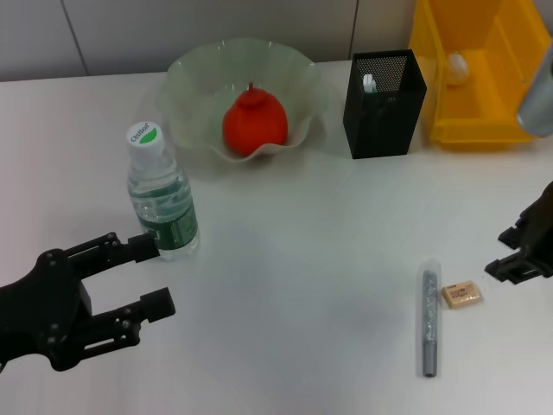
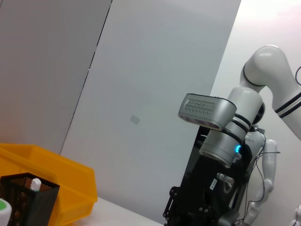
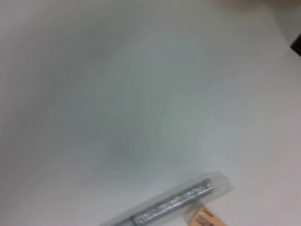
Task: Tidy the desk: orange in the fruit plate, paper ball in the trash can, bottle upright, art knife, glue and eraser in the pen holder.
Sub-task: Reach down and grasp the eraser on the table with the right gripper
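Claws first: the left claw (image 1: 149,275) hovers well above the near left of the counter (image 1: 302,242), its two black fingers spread, the farther fingertip, in the head view, just beside the base of the bottle (image 1: 162,197). The bottle stands upright, white cap up, gripped by nothing. The right claw (image 1: 521,251) sits at the right edge of the counter, only partly in view; whether its fingers are spread or pressed together cannot be told. Just beside it on the robot's left lies the eraser (image 1: 461,295), flat on the counter, and next to that, apart from it, the knife (image 1: 429,322), a grey stick in a clear sleeve lying lengthwise toward the robot. The right wrist view shows the same two, knife (image 3: 174,203) and eraser (image 3: 204,218), close together on bare counter.

Farther back, the orange (image 1: 254,123) rests inside the plate (image 1: 194,78). To the right of the plate stands the holder (image 1: 384,108), with a white-tipped item upright inside it. Beyond that, at the far right corner, the paper ball (image 1: 456,67) lies in the trash can (image 1: 484,130). The left wrist view shows the holder (image 2: 23,202) in front of the trash can (image 2: 61,179).
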You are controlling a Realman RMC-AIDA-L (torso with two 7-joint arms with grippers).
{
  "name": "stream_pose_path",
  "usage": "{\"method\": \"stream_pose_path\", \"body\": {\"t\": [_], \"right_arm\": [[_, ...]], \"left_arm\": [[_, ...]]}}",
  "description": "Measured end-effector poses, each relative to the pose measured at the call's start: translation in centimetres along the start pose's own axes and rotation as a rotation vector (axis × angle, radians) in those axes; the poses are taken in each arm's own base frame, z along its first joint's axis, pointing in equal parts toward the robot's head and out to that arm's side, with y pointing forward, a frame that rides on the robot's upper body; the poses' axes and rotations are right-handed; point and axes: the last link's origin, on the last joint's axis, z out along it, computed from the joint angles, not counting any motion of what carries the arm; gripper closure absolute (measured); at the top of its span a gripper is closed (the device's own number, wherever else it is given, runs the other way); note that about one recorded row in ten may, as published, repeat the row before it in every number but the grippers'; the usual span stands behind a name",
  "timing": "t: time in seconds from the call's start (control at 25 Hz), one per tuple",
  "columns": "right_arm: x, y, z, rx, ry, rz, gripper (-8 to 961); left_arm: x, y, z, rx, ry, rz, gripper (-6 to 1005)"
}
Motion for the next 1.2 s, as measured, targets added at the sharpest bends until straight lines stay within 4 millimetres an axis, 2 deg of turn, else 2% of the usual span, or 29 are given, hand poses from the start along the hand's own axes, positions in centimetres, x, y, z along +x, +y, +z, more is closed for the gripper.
{"method": "stream_pose_path", "body": {"t": [0.04, 0.4, 0.68, 1.0, 1.04, 1.2], "right_arm": [[0.3, -0.7, 0.1, 0.008, 0.009, -0.048, 508], [0.1, -2.4, 1.8, 0.003, 0.069, -0.242, 513], [-1.6, -3.4, 4.1, 0.029, 0.077, -0.387, 516], [-4.3, -2.3, 6.0, 0.001, 0.125, -0.542, 531], [-4.6, -1.8, 6.1, -0.004, 0.142, -0.577, 567], [-4.6, -1.1, 6.1, -0.021, 0.163, -0.606, 567]], "left_arm": [[0.0, -0.1, 0.1, -0.003, 0.003, 0.002, 256], [-0.4, -0.1, 0.3, -0.004, 0.017, -0.024, 256], [-1.1, 0.1, 0.3, 0.001, 0.035, -0.039, 256], [-1.1, 0.2, 0.2, 0.0, 0.038, -0.031, 256], [-1.1, 0.2, 0.2, 0.0, 0.038, -0.03, 256], [-1.2, 0.2, 0.1, 0.005, 0.04, -0.032, 256]]}}
